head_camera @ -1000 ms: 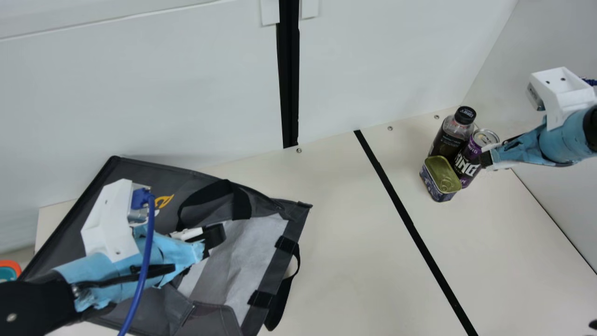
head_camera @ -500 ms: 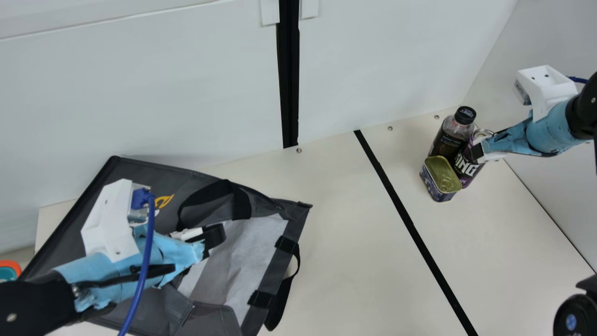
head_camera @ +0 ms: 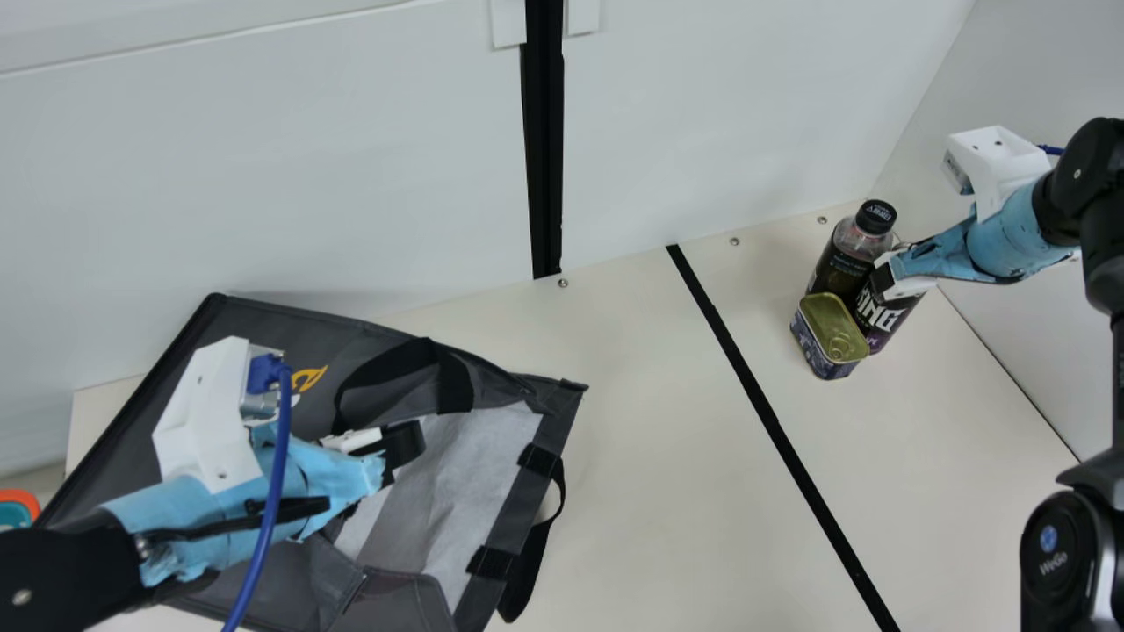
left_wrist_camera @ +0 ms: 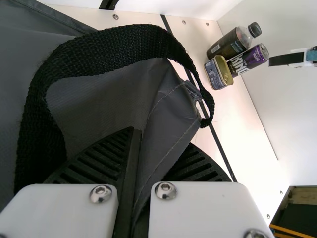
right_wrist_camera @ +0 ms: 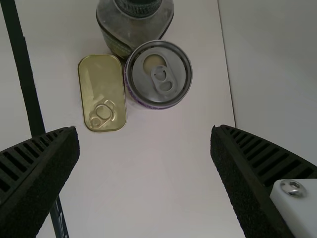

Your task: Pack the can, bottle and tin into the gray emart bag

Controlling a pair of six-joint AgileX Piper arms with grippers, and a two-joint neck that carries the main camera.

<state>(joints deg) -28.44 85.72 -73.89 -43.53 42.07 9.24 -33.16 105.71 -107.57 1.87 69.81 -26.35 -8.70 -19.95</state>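
Observation:
In the main view my left gripper [head_camera: 402,445] is at the gray bag [head_camera: 263,338], which lies with its mouth toward the right. The left wrist view has that gripper [left_wrist_camera: 148,158] shut on the bag's gray fabric [left_wrist_camera: 111,99], beside a black handle. My right gripper [head_camera: 889,276] hangs over the upper part of the purple can [head_camera: 878,318]. Seen from the right wrist, this gripper [right_wrist_camera: 143,131] is open, its fingers wide apart, with the can [right_wrist_camera: 158,74] ahead of them. The bottle [right_wrist_camera: 136,29] and gold-lidded tin [right_wrist_camera: 102,84] stand close beside the can.
A black line [head_camera: 764,412] crosses the cream table [head_camera: 667,474] between bag and items. White walls stand behind and at the right. An orange-rimmed object [head_camera: 18,507] shows at the far left edge.
My right gripper has moved left and slightly up in the main view, from the can's side to over it. The left gripper, bag, bottle and tin have kept their places.

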